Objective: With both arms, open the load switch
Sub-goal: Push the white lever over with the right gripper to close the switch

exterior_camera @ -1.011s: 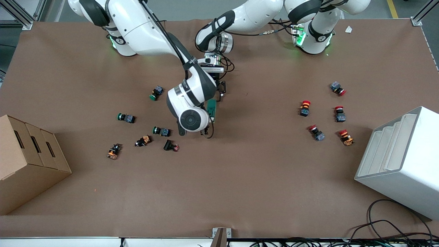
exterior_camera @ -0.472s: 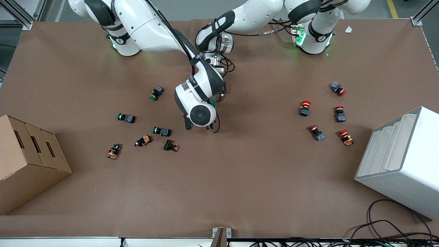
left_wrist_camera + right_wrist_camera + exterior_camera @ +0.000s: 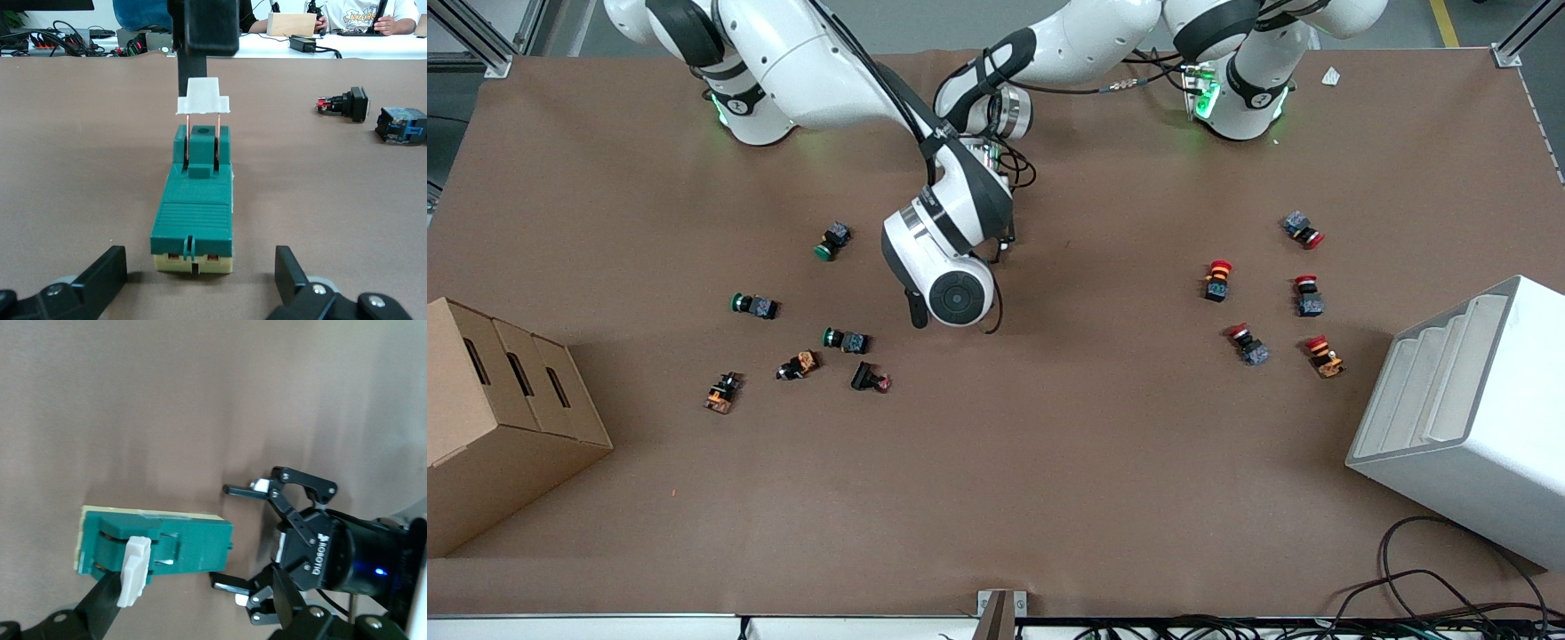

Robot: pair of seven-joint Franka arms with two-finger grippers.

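The load switch (image 3: 193,217) is a dark-green block on a cream base, lying flat on the brown table mid-way between the arms. Its white lever (image 3: 203,100) stands raised on two copper blades. In the front view the right arm's wrist (image 3: 951,267) covers it. My left gripper (image 3: 200,259) is open and low, its fingers (image 3: 110,273) on either side of the switch's end away from the lever, not touching it. My right gripper (image 3: 200,579) hangs open over the switch (image 3: 160,543), one finger (image 3: 100,607) against the lever (image 3: 133,570).
Green, orange and black push-buttons (image 3: 845,340) lie scattered toward the right arm's end; red ones (image 3: 1247,344) toward the left arm's end. A cardboard box (image 3: 498,418) and a white rack (image 3: 1467,418) stand at the table's two ends.
The right arm's wrist has swung over the switch, which showed green beside it a second ago and is now covered in the front view. The left arm has hardly moved.
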